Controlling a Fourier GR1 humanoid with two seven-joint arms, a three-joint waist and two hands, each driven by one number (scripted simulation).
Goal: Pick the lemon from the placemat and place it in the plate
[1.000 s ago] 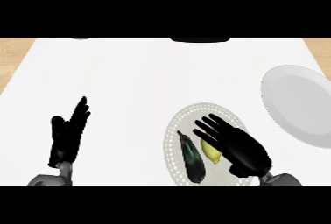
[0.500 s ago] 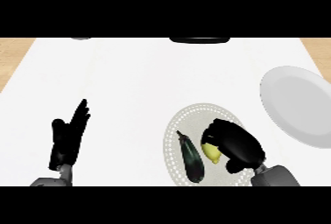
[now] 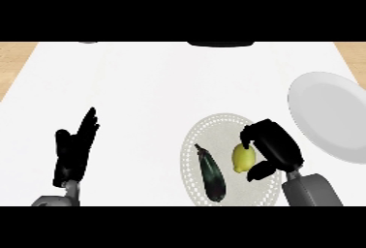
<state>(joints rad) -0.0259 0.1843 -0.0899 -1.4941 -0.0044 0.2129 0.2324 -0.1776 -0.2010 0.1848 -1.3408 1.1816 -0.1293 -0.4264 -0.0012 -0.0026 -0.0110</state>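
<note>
The white desk (image 3: 157, 87) carries a round, pale, patterned placemat (image 3: 227, 127) near its front edge, right of centre. On the placemat lie two items: a dark eggplant (image 3: 211, 173), elongated and angled, on the mat's left half, and a yellow lemon (image 3: 244, 158) just beside it to the right, the two close but apart. The lemon rests on the placemat, not on the plate. The right hand (image 3: 275, 145) comes in from the front edge over the placemat's right side; its fingers curl down over the top end of the lemon while the thumb (image 3: 259, 170) sits at the fruit's lower right, so the hand is closed around the lemon from the right. Whether the lemon is lifted clear of the mat cannot be told from this view. The grey forearm (image 3: 312, 190) runs back toward the desk's front edge. A grey-white plate (image 3: 328, 116) lies at the desk's right edge, just beyond the placemat's rim, with the right hand between it and the lemon; nothing lies in the plate. The left hand (image 3: 73, 151) shows near the front-left corner of the desk, well apart from the placemat, fingers straight and pointing away from the robot, holding nothing, at rest.
</note>
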